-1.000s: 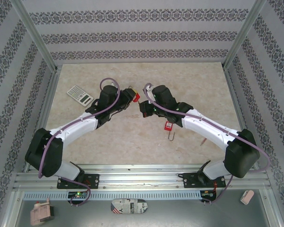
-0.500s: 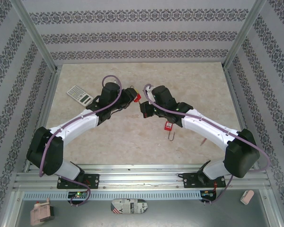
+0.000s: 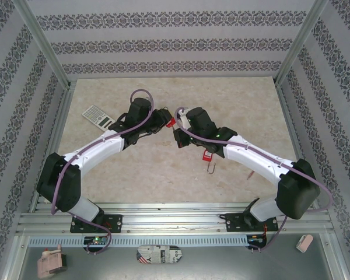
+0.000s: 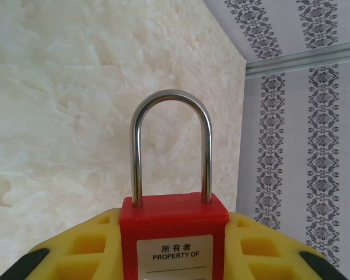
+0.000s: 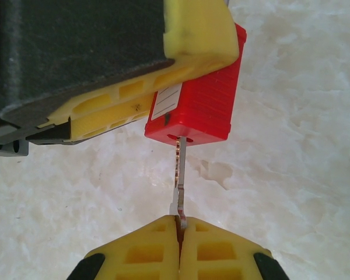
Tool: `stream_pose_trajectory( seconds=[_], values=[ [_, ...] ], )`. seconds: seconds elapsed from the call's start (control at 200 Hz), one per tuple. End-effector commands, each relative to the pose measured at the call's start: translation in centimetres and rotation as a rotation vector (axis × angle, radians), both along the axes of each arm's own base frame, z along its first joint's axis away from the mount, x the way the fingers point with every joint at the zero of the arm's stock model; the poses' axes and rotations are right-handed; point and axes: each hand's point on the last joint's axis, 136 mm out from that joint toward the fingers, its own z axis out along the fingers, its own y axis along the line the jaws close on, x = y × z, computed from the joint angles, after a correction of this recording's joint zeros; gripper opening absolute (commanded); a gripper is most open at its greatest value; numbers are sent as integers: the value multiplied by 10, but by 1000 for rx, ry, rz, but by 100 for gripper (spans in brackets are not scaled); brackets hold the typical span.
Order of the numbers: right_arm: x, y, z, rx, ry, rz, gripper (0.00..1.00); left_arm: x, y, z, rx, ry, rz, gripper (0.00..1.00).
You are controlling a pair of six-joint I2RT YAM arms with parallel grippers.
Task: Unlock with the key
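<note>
Key meets padlock above the middle of the table.
In the right wrist view, the red plastic padlock with a steel shackle [image 5: 198,99] sits at upper centre, clamped between the yellow fingers of the left gripper [image 3: 165,120], which are narrowed onto its body. The thin metal key [image 5: 179,175] rises from the right gripper [image 5: 179,233], whose fingers press together on its head, and its tip is at the slot in the padlock's underside. Since a second ago the left gripper has turned slightly, almost in place, while the right arm has not moved. The grey calculator [image 3: 98,116] lies well apart at upper left. A small red piece with a metal loop [image 3: 208,156] lies just below the right gripper. The beige stone-patterned table [image 3: 163,175] is bare at lower centre and upper right.
</note>
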Motion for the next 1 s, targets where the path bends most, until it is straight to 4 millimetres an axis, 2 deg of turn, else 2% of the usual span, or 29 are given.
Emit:
stream_pose_trajectory(
  seconds=[0.0, 0.1, 0.24, 0.335, 0.485, 0.749, 0.994],
  values=[
    [5, 8, 11, -3, -84, 19, 0, -20, -24, 0, 13, 6, -115, 0],
    [8, 5, 13, 51, -58, -1, 0, -19, -23, 9, -14, -56, -77, 0],
    [16, -5, 20, 160, -16, -36, 0, -18, -31, 32, -67, -164, -98, 0],
    [17, -9, 27, 190, -15, -37, 0, -19, -34, 39, -89, -200, -112, 0],
    [19, -15, 34, 242, -1, -36, 0, -22, -36, 42, -154, -228, -121, 0],
    [18, -21, 31, 222, 1, -48, 0, -30, -31, 50, -178, -223, -112, 0],
    [17, -15, 29, 236, 11, -40, 0, -32, -31, 56, -175, -233, -125, 0]
  ],
)
